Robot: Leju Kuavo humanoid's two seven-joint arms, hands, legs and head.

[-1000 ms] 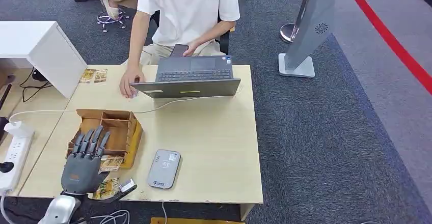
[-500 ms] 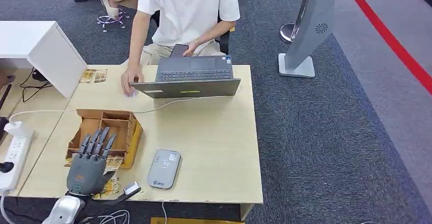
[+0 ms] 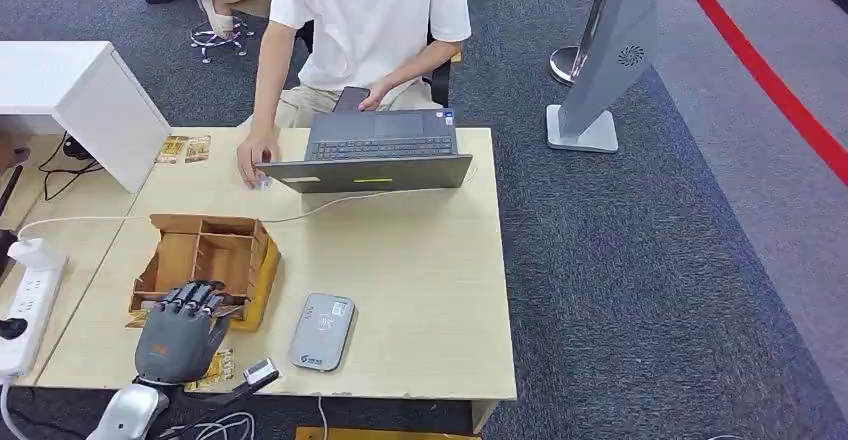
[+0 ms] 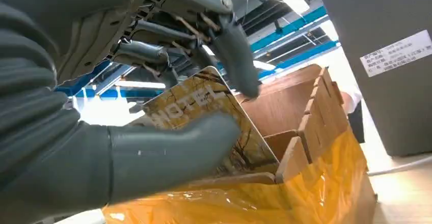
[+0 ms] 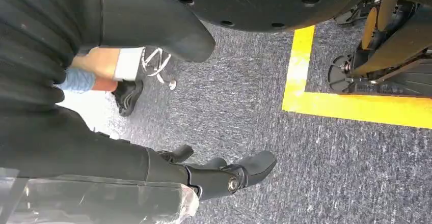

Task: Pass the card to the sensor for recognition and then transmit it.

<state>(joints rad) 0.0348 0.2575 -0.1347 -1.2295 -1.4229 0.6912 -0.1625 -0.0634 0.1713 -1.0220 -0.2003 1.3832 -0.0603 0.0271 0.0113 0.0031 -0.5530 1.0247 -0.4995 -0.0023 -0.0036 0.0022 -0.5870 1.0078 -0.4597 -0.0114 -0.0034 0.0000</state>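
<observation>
My left hand point(image 3: 180, 332) is at the table's near left corner, against the front of a wooden compartment box point(image 3: 205, 252). Its fingers are curled down. In the left wrist view the thumb point(image 4: 163, 152) and fingers pinch a yellow card point(image 4: 204, 102) printed HOTEL, standing at the box's front edge point(image 4: 300, 147). A grey card reader point(image 3: 322, 331) lies flat on the table to the right of that hand, apart from it. My right hand point(image 5: 76, 91) hangs over the carpet with its fingers point(image 5: 229, 175) apart, holding nothing.
More cards point(image 3: 215, 368) lie beside my left hand by the table's near edge, and others point(image 3: 185, 148) at the far left. A person point(image 3: 365, 20) sits behind an open laptop point(image 3: 375, 155). A power strip point(image 3: 25, 305) lies left of the table.
My left hand's fingers were stretched out over the box; they have curled down and closed on the card at the box's front. The hand has moved slightly down and to the right.
</observation>
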